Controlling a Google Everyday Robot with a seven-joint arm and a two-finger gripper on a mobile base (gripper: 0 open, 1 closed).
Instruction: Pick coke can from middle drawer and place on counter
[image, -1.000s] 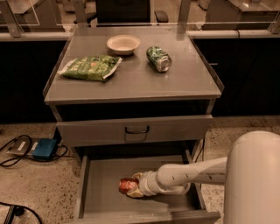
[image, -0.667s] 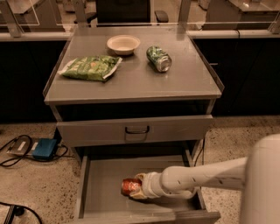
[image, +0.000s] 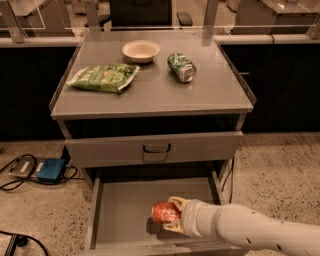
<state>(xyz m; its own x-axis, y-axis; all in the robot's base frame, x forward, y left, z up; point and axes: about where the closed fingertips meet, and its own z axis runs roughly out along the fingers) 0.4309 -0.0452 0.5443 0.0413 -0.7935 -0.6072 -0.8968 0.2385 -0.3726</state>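
Coke can (image: 163, 212) in gripper (image: 172, 215), above middle drawer (image: 125, 202)

Viewpoint: one camera, high in front of the cabinet, tilted down and forward.
Range: near; frames the flat grey metal desk (image: 150, 100) down to the open grey metal middle drawer (image: 125, 210).
Lower right: white arm enters; gripper (image: 171, 215) above the drawer, clasping the red-orange soda can (image: 162, 212).

Premises: office-style robot test lab. Evidence: speckled hard floor (image: 280, 170), grey metal drawer cabinet (image: 200, 150), glazed partitions (image: 55, 12) at far side (desks beyond), loose cables (image: 15, 172) and blue box (image: 51, 170) on floor, left. Robot's hand (image: 169, 215) is above the open middle drawer (image: 125, 210).
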